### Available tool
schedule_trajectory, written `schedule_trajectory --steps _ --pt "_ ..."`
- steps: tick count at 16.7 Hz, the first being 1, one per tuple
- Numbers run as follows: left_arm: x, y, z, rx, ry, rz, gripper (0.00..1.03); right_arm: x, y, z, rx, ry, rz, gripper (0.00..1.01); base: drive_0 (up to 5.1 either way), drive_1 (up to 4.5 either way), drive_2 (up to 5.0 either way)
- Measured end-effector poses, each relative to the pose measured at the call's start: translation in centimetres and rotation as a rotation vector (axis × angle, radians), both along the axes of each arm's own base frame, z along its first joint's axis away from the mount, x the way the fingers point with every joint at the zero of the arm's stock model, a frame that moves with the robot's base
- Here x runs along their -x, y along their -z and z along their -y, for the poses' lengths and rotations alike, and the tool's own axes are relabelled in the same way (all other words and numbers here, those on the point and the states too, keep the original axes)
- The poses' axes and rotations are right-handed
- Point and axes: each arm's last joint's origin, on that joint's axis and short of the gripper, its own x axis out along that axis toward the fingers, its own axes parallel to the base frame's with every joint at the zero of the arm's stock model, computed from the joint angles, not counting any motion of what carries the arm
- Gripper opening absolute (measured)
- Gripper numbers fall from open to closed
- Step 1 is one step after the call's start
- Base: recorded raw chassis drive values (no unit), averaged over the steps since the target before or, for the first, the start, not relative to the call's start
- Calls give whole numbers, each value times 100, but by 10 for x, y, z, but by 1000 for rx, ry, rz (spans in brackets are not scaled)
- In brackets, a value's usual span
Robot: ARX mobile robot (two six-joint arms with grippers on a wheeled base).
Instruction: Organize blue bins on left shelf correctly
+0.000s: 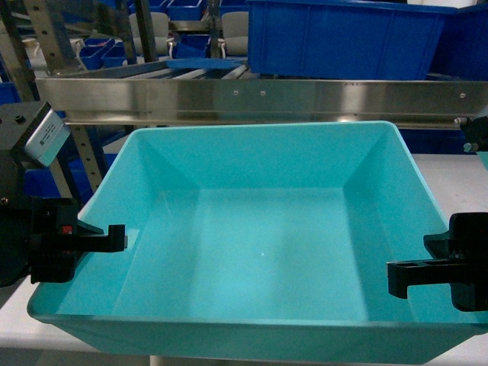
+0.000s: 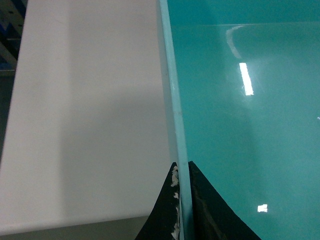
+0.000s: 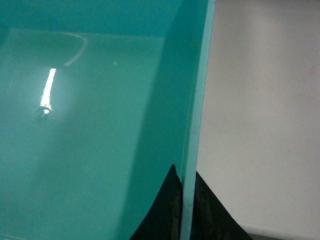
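Note:
A large turquoise bin [image 1: 259, 252] fills the middle of the head view, empty, just in front of the steel beam of the shelf behind it. My left gripper [image 1: 103, 235] is shut on the bin's left wall; in the left wrist view its black fingers [image 2: 167, 210] pinch the thin turquoise rim [image 2: 176, 100] from both sides. My right gripper [image 1: 408, 276] is shut on the right wall, its fingers [image 3: 165, 210] either side of the rim [image 3: 197, 100]. A dark blue bin [image 1: 343, 38] sits on the shelf's rollers behind the beam.
A white table top [image 2: 90, 110] lies under the turquoise bin and shows beside both walls [image 3: 260, 110]. More dark blue bins [image 1: 103, 49] stand on racks in the far background. Perforated steel posts [image 1: 53, 46] rise at the left.

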Motion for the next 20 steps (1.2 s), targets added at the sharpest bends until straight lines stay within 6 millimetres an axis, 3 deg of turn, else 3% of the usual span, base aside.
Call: schedule_trajectory --steps 4,20 --pt "0 0 0 -1 0 -3 2 0 0 0 -1 0 0 2 -380 -33 428" --pt "0 0 0 0 -1 1 2 0 0 0 -2 0 4 2 -482 356 117"
